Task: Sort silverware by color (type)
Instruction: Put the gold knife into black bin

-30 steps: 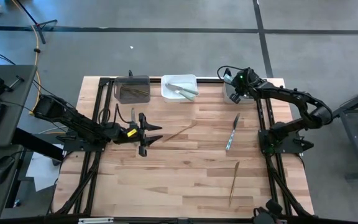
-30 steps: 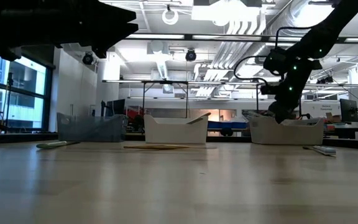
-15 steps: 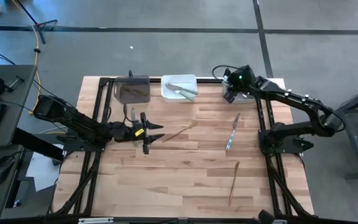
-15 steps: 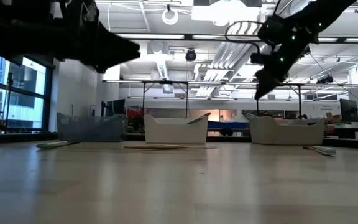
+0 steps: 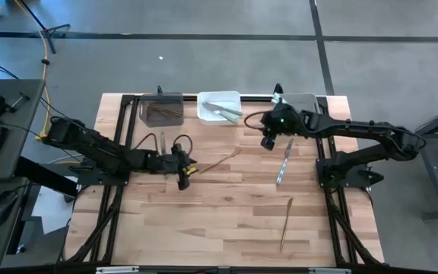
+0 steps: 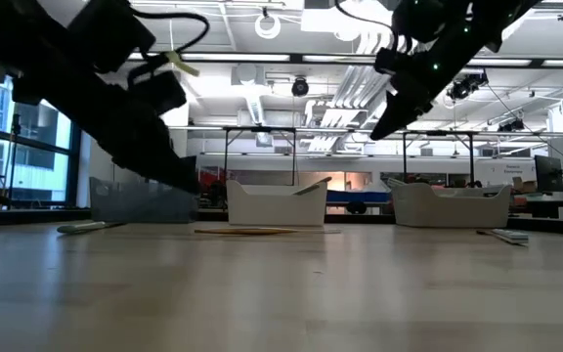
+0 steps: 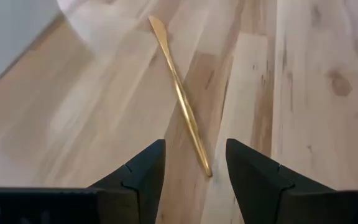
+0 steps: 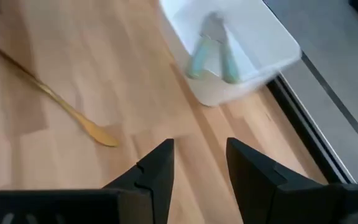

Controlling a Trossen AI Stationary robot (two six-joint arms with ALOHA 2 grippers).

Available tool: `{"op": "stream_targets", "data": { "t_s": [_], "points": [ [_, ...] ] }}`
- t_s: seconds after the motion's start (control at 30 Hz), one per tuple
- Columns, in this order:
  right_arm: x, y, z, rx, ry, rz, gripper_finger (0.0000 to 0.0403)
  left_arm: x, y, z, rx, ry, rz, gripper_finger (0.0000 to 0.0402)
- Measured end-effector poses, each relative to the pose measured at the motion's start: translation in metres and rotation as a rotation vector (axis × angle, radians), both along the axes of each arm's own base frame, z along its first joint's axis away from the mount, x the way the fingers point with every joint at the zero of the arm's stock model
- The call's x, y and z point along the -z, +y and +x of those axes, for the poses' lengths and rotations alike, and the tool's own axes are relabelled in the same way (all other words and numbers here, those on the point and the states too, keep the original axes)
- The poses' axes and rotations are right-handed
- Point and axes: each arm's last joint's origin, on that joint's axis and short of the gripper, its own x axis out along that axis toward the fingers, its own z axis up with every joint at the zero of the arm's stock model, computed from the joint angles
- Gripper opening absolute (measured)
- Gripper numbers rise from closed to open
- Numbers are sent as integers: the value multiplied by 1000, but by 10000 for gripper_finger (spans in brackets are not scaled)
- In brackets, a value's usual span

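Note:
A bronze knife lies flat on the wooden table just right of my left gripper. In the left wrist view the open fingers stand on either side of the knife's near end without touching it. My right gripper hovers open above the table between the white bin and a light blue knife. Its wrist view looks at pale green-handled pieces lying in the white bin. Another bronze piece lies near the front right.
A dark bin with brown pieces, the white bin and a grey bin stand in a row along the far edge. A slim pale piece lies beside my left arm. The table's middle and near part are bare wood.
My right gripper has risen out of the grey bin and gone toward the table's left and near edge, past the bin's front. My left gripper has tipped down and moved right toward the bronze knife. The silverware on the table has stayed in place.

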Motion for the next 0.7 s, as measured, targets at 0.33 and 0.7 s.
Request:
{"op": "stream_targets", "data": {
  "t_s": [0.33,0.7],
  "points": [
    [-5,30,14,-96,-60,-28,128,24,0,40,18,219,62,161],
    [-5,48,18,-154,-58,-39,128,22,4,55,77,311,-16,30]
  ]
}}
